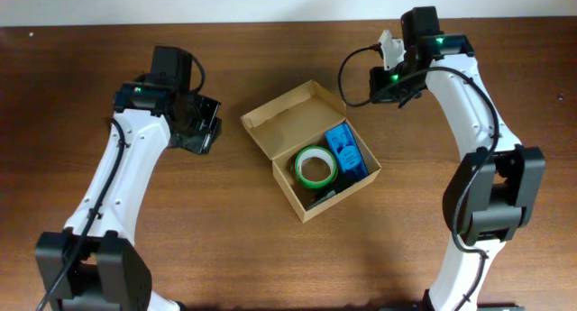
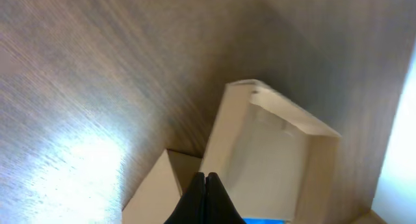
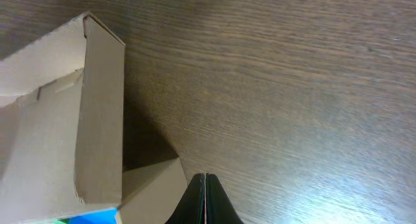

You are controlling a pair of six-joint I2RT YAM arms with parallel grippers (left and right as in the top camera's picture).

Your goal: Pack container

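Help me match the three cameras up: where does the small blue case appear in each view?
Overhead: the blue case lies inside the cardboard box, right of centre, beside the green tape roll.
Left wrist: the blue case shows only as a sliver at the bottom edge, right of centre.
Right wrist: a strip of the blue case shows at the bottom left.
Shared landmark: the cardboard box, visible in all three.

Dark brown wooden table (image 1: 270, 266) fills the view, its grain running across. A pale strip (image 1: 180, 4) lines the far edge, and a bright glare (image 2: 71, 165) sits on the wood.
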